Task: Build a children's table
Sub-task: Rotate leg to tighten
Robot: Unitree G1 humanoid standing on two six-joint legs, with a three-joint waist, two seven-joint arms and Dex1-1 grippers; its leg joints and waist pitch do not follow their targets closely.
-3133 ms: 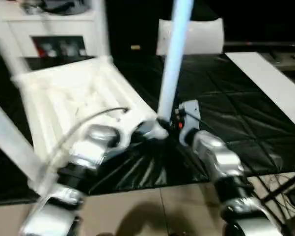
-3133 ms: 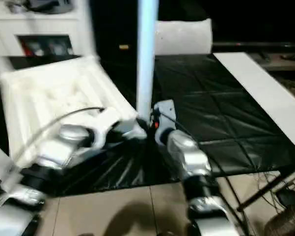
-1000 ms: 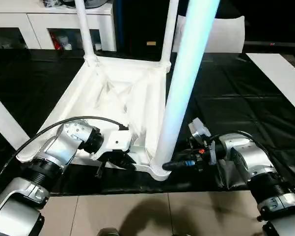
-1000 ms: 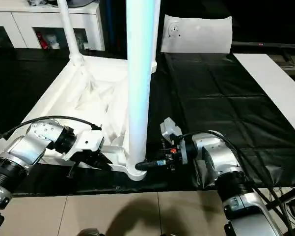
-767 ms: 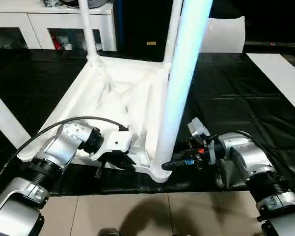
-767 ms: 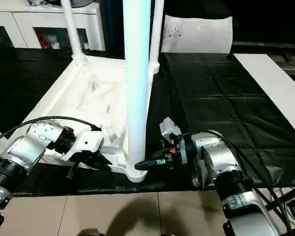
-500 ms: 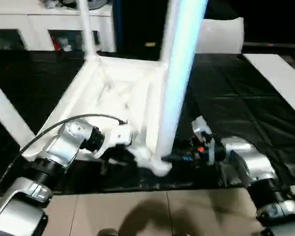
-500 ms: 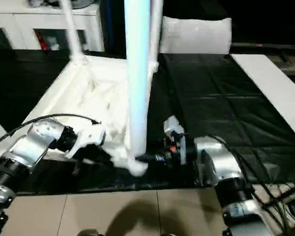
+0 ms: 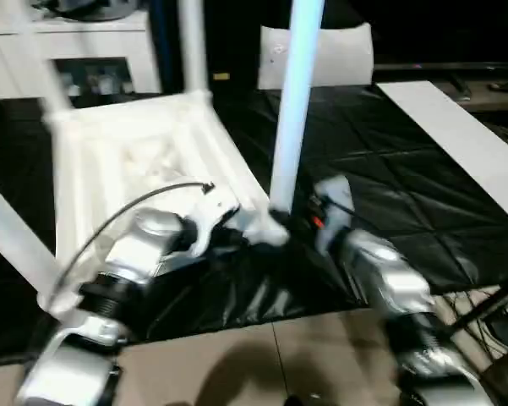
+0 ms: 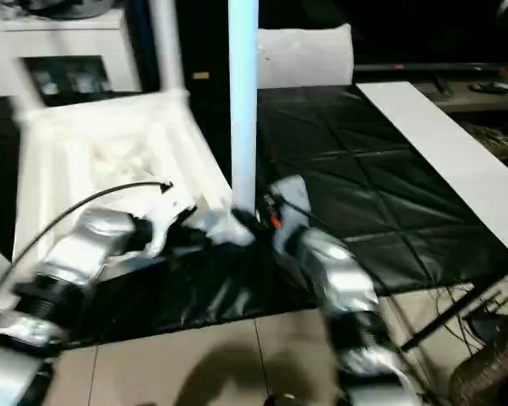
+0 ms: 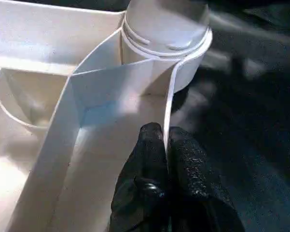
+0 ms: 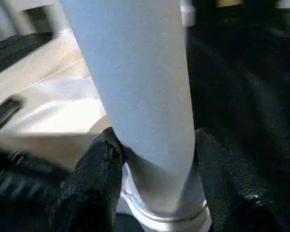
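Children's table (image 9: pixel 127 169) lies upside down on the black work table (image 9: pixel 406 194). Left gripper (image 11: pixel 165 140) is pinched on its thin side wall by the corner socket (image 11: pixel 166 36). Right gripper (image 12: pixel 152 150) clamps the near leg (image 12: pixel 135 87) just above its base. Best bet — left steadies, right drives the leg straight, no tilting.

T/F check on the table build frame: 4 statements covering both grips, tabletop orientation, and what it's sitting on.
1. The left gripper pinches the tabletop's rim. True.
2. The right gripper is shut on nothing. False: its fingers bracket the near leg above the corner socket.
3. The tabletop lies with its ribbed underside down. False: underside up, legs rising.
4. The work table has a black cover. True.
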